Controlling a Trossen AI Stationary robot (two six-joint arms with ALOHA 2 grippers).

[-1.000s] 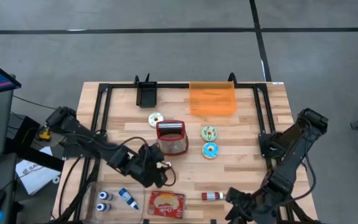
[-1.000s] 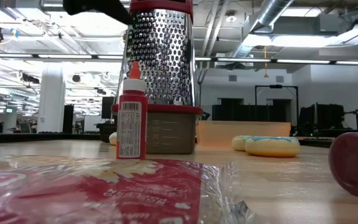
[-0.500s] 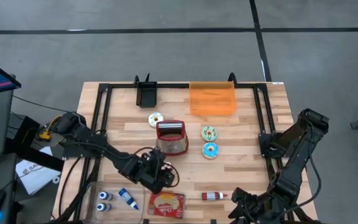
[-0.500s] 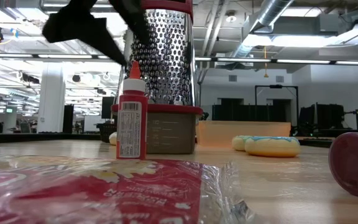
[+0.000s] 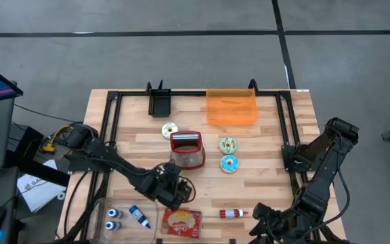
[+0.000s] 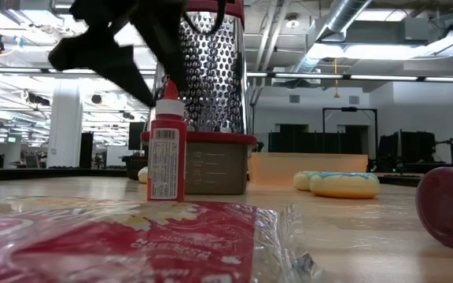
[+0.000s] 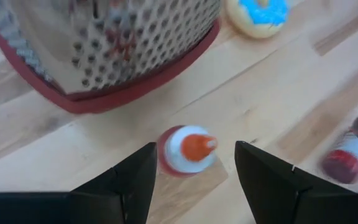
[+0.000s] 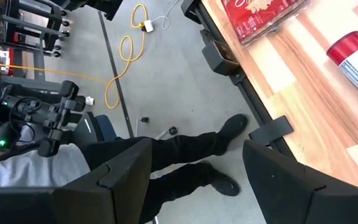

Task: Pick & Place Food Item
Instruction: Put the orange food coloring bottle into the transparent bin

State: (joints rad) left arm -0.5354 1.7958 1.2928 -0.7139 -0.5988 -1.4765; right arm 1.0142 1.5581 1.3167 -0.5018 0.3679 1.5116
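Fingers of the left gripper (image 7: 194, 180) stand apart on either side of a small red bottle (image 7: 186, 150) with an orange cap, and we see bare wood between each finger and the bottle — nothing is held or touched yet. A second ago this gripper sat higher in the high view and barely showed in the low view; now it has come down and rolled, so that its dark fingers (image 6: 93, 51) hang just above the bottle's cap (image 6: 168, 93) there. We read that as the end of the approach: the opening is lined up over the bottle, and what is left is to sink a little more and close.

The bottle stands upright on the bench (image 5: 269, 173), just in front of the grater (image 5: 187, 150), with the red packet (image 5: 181, 221) nearer the front edge. Two donuts (image 5: 228, 154) lie beside the grater, a third donut (image 5: 169, 129) behind it, and the orange bin (image 5: 231, 108) sits at the far side — a likely place for the drop, though we cannot be sure of that. Another red bottle (image 5: 231, 213) lies on its side near the front edge.

With the grater so close behind the bottle, we judge that the far finger has little room, and a nudge could tip the bottle.

Over the front right corner, the right gripper (image 8: 194, 180) waits with its fingers wide and empty, looking past the bench edge at the floor, where a person's legs (image 8: 179, 155) show.
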